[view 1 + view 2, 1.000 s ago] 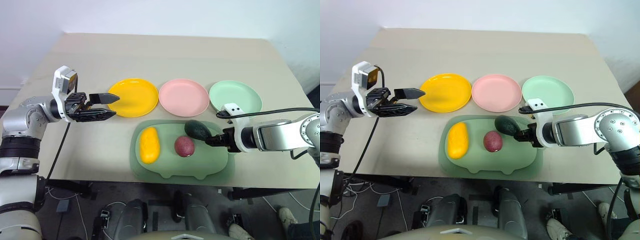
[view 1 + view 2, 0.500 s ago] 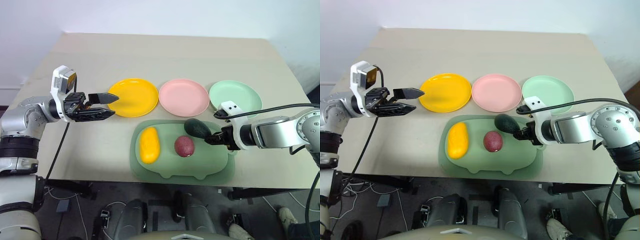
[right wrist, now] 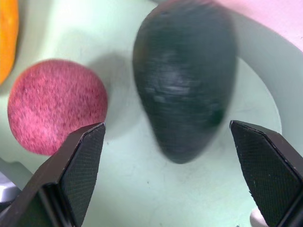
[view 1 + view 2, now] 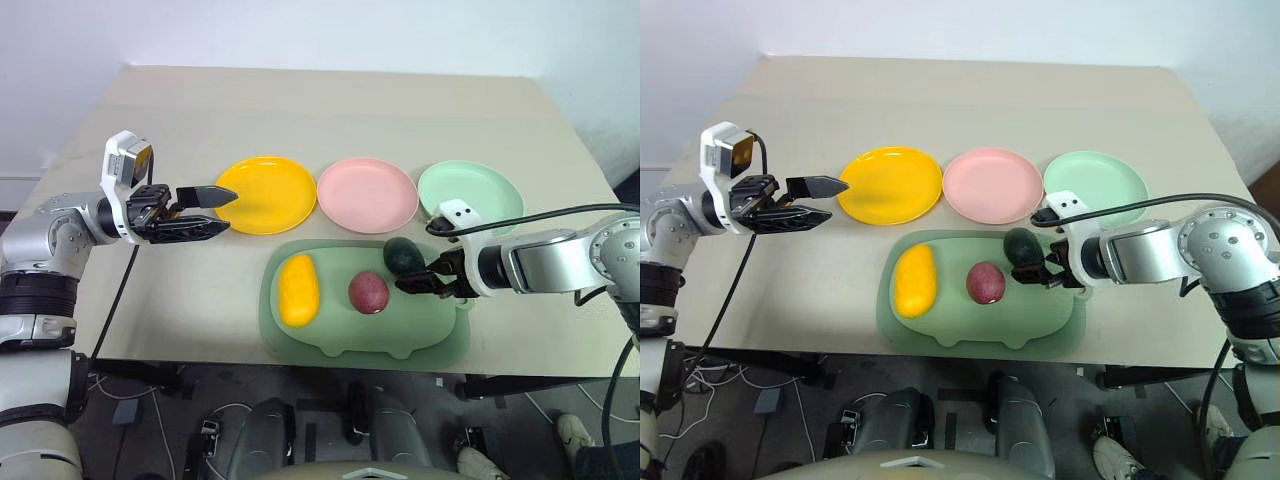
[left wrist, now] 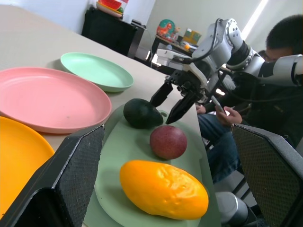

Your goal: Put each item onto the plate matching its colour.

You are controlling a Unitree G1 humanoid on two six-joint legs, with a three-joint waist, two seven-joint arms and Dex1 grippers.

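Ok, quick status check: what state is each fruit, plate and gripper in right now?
Dark green avocado: on the green pig-shaped board, ungripped.
Round red-purple fruit: on the board.
Yellow oblong mango-like fruit: on the board.
Yellow round plastic plate: empty.
Pink round plate: empty.
Light green round plate: empty.
Right gripper: open, fingers beside the avocado.
Left gripper: open, holding nothing.
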